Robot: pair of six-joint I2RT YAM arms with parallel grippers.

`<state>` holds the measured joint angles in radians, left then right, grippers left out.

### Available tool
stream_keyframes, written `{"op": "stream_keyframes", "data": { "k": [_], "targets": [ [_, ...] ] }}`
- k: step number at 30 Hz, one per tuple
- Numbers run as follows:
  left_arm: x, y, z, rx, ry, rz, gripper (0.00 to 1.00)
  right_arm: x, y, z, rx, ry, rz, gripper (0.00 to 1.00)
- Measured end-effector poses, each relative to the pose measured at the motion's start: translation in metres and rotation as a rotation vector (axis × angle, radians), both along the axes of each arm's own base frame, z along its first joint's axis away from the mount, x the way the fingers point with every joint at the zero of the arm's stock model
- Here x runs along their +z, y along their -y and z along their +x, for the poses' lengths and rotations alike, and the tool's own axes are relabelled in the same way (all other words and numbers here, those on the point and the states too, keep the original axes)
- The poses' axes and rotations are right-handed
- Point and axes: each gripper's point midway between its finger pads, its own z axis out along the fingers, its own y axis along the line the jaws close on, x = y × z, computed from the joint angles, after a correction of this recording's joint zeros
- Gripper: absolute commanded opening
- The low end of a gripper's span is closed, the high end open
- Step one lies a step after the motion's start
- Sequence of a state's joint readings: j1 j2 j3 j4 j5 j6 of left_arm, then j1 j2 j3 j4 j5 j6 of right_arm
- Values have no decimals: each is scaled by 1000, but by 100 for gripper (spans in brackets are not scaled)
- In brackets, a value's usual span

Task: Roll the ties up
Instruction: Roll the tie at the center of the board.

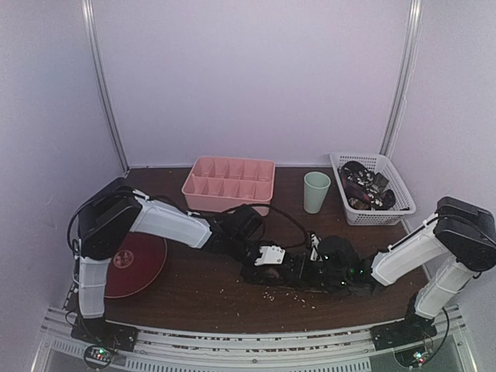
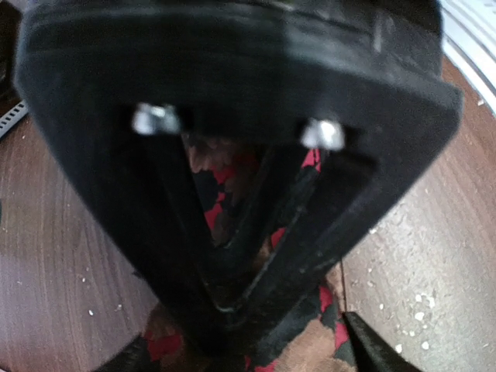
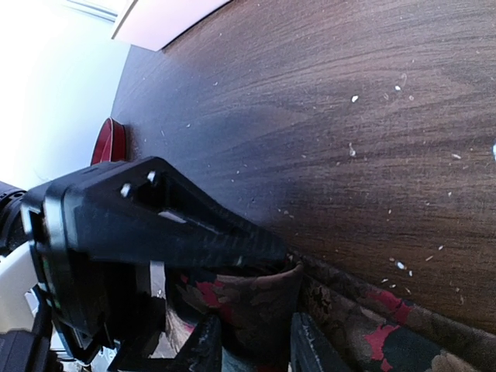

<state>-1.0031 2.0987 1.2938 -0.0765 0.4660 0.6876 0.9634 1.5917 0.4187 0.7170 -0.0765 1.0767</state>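
Pinched between the black fingers of the right claw [image 3: 256, 342] is a raised fold of a soft, dark brown, red-blotched necktie [image 3: 364, 329], the claw being closed on the cloth toward the near edge of the table. The black, wedge-shaped left claw [image 2: 252, 353] is set nose to nose against it, its fingers spread wide apart over the same fabric. Whether its pads touch the cloth cannot be told. The rest of the necktie is laid flat along the dark, wood-grained tabletop [image 3: 325, 139], which is dusted with pale crumbs [image 3: 354, 98]. No finished coil can be made out.

The limp cloth is judged likely to slide out or unroll if the single grip is eased before the other claw is closed. The two hard claws are so close that they could be knocked together, or the fold could be snagged between them.

Along the rear are lined up a pink plastic compartment tray [image 1: 229, 182], a pale green, smooth tapered cup [image 1: 316, 191] and a white lattice basket [image 1: 378, 216] heaped with more dark ties [image 1: 364, 186]. A flat, glossy red round plate [image 1: 139, 260] is seen at the left, beside the left arm.
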Motion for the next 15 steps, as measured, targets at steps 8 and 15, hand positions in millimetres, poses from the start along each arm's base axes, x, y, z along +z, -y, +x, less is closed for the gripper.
{"op": "stream_keyframes", "data": {
  "k": [8, 15],
  "targets": [
    [2, -1, -11, -74, -16, 0, 54, 1, -1, -1, 10, -4, 7, 34],
    [1, -4, -16, -101, -31, 5, 72, 1, -5, -2, 27, -5, 26, 29]
  ]
}}
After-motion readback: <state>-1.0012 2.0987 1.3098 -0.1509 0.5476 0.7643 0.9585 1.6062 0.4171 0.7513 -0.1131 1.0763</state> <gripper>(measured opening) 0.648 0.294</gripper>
